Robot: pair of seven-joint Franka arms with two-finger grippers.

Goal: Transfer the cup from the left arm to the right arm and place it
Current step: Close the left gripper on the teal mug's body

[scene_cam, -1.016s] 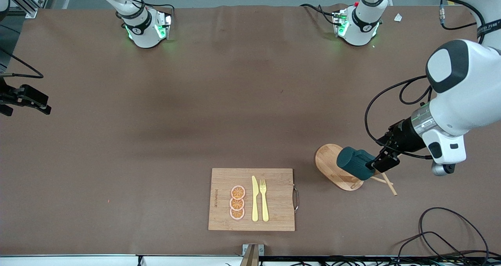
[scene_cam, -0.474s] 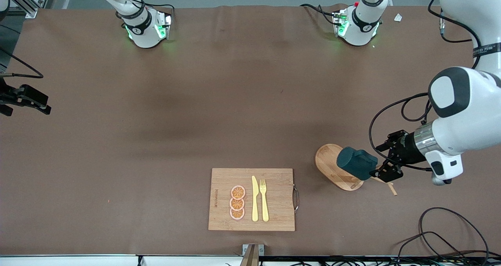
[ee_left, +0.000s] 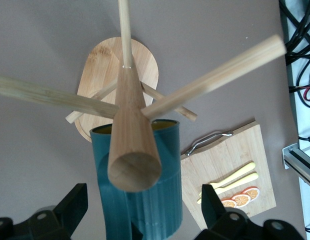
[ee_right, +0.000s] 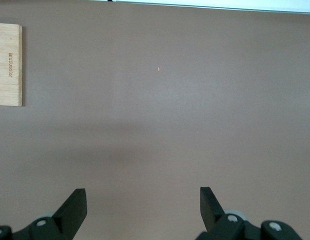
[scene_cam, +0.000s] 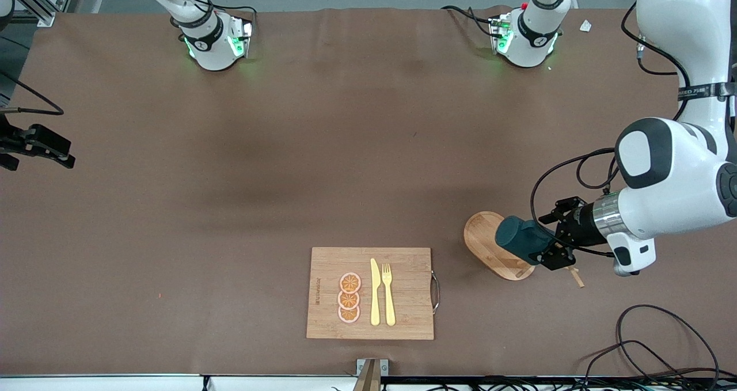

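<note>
Claws first, from the right arm's end of the table across to the left arm's. Right claw (scene_cam: 35,149) hangs over bare brown table (scene_cam: 230,178) at that end, its fingers spread wide and holding nothing; this arm waits, presumably parked clear until the handover.

Midway along, at the edge nearest the front camera, lies a wooden cutting board (scene_cam: 328,264) carrying three orange slices (scene_cam: 349,298), a yellow knife (scene_cam: 375,292) and a yellow fork (scene_cam: 388,293), laid out like a place setting, so the board may be where the cup is meant to end up.

Toward the left arm's end stands a wooden peg rack (scene_cam: 486,241) on an oval base, and the cup (scene_cam: 521,240) hangs on it, tilted with its mouth toward the base. In the left wrist view the rack's thick central post (ee_left: 131,145) crosses in front of the cup, and slim pegs (ee_left: 220,75) fan outward above it.

Left claw (scene_cam: 551,247) is level with the cup's bottom end, fingers wide, one on each side of the ribbed body without yet pinching it. That spread looks chosen to straddle the body before closing.

The cup is dark teal, ribbed lengthwise, with a mustard-yellow rim showing at its mouth.
</note>
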